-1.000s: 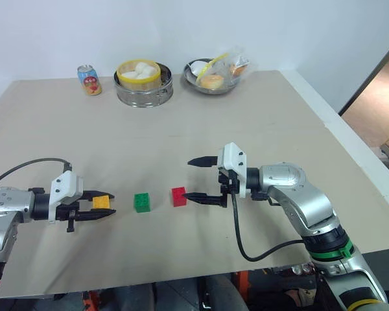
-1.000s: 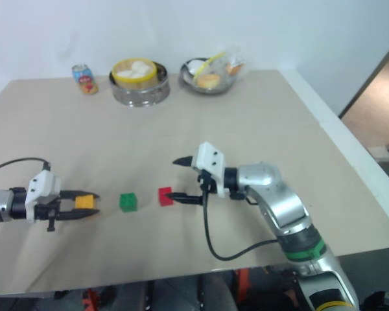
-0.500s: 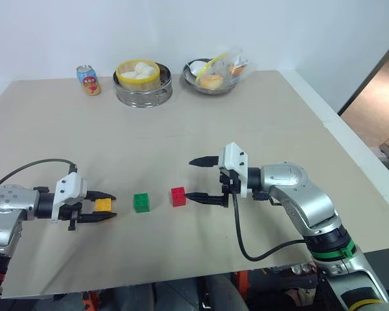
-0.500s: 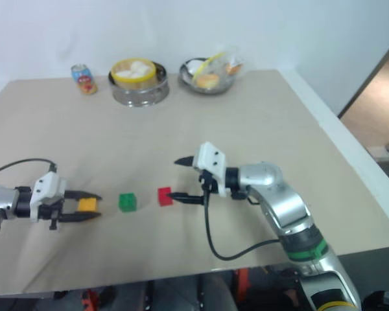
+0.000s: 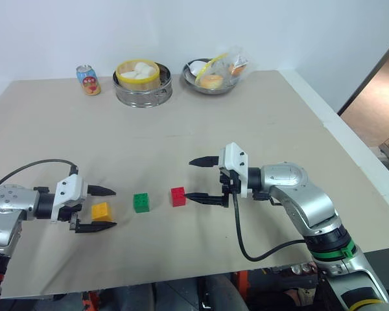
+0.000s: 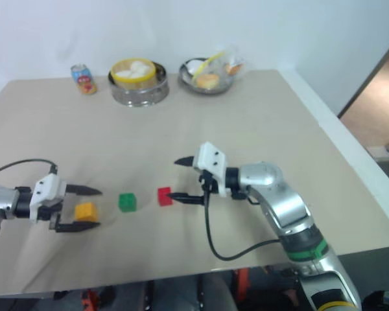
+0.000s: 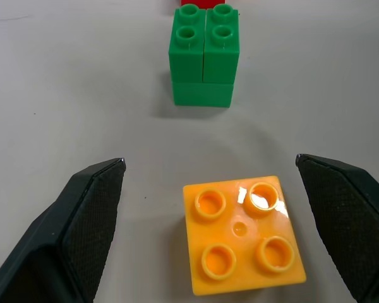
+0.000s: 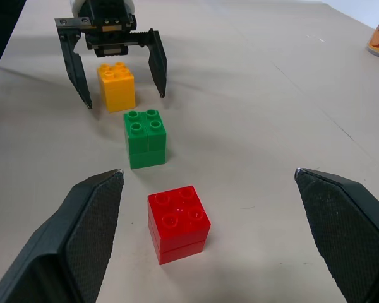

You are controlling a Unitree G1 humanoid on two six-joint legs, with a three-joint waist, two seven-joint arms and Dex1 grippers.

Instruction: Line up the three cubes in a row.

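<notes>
Three studded cubes lie in a line on the beige table: yellow-orange (image 5: 101, 210), green (image 5: 141, 202) and red (image 5: 178, 196). My left gripper (image 5: 115, 208) is open, one finger on each side of the yellow cube without touching it; the cube rests on the table. The left wrist view shows the yellow cube (image 7: 243, 233) between the spread fingers, with the green cube (image 7: 204, 60) beyond it. My right gripper (image 5: 188, 179) hangs open just right of the red cube, holding nothing. Its wrist view looks down the row: red (image 8: 178, 222), green (image 8: 146, 137), yellow (image 8: 116, 85).
At the table's far side stand a small drink can (image 5: 89, 79), a metal steamer with buns (image 5: 142, 83) and a metal bowl of food (image 5: 215, 74). The table's right edge (image 5: 350, 152) drops off to the floor.
My left gripper has opened and let go of the yellow cube, which now sits on the table between its fingers. The right arm has not moved.
</notes>
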